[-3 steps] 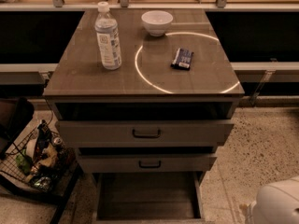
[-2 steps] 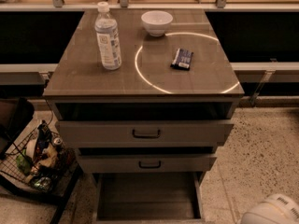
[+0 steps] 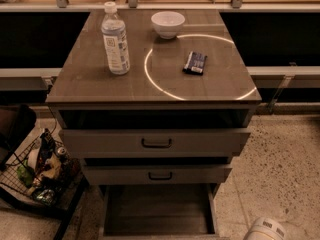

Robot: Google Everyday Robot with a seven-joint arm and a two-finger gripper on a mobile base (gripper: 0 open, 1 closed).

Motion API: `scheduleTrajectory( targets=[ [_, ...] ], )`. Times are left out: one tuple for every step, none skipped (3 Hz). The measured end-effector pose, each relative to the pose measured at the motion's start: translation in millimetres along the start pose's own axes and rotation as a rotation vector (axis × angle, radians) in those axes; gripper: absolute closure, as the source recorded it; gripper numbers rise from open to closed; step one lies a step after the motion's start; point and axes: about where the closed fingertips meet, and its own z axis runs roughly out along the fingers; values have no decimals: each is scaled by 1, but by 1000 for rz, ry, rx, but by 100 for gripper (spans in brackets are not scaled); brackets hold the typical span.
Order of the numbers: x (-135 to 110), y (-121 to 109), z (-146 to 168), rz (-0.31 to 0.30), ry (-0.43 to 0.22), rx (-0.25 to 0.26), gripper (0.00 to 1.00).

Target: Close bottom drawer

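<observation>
The bottom drawer point(image 3: 157, 209) of the grey-brown cabinet point(image 3: 90, 84) is pulled far out. Its plain empty tray shows from above, and its front and handle are cut off by the lower frame edge. The middle drawer point(image 3: 157, 174) and the wider top drawer point(image 3: 155, 142) above it each stand a little open, each with a black bar handle. Only a white rounded part of my arm point(image 3: 265, 230) shows at the lower right corner, on the floor side to the right of the bottom drawer. The gripper itself is out of view.
On the cabinet top stand a water bottle point(image 3: 115, 39), a white bowl point(image 3: 168, 23) and a dark snack packet point(image 3: 195, 62). A black wire basket point(image 3: 35, 176) full of items sits on the floor to the cabinet's left. Speckled floor point(image 3: 280, 159) lies to the right.
The white arm part at the lower right has sunk lower and shifted left, so less of it shows. The drawers and the things on the top have not moved.
</observation>
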Motion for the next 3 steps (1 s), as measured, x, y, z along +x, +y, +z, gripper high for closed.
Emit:
scheduleTrajectory(
  targets=[
    [-4, -6, 16, -7, 51, -12, 92],
    [-3, 24, 5, -61, 133, -53, 69],
    [3, 33, -47, -35, 183, -23, 68]
  ],
)
